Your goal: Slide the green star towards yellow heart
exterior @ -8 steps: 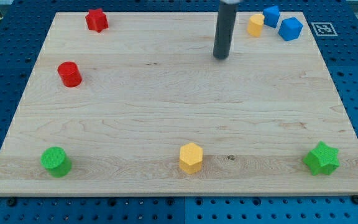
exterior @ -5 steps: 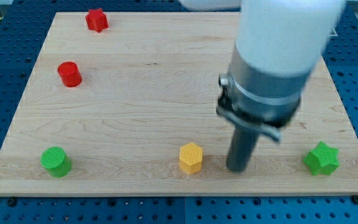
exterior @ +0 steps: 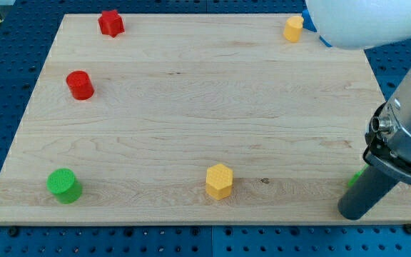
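My tip (exterior: 351,213) rests on the board near the view's bottom right corner. The rod hides nearly all of the green star (exterior: 354,177); only a sliver of green shows at the rod's left edge, so the tip stands just below and left of the star. The yellow heart (exterior: 292,29) sits at the view's top, right of centre, far from the star. The arm's white body covers the top right corner.
A red star (exterior: 110,23) at top left, a red cylinder (exterior: 80,85) at left, a green cylinder (exterior: 64,185) at bottom left, a yellow hexagonal block (exterior: 219,180) at bottom centre. A blue block (exterior: 310,19) peeks out beside the arm's white body. The board's bottom edge (exterior: 191,223) lies just below my tip.
My tip moved from the top centre down past the yellow hexagon's right, then right to the bottom right corner, now covering the green star. The blocks have not visibly moved.
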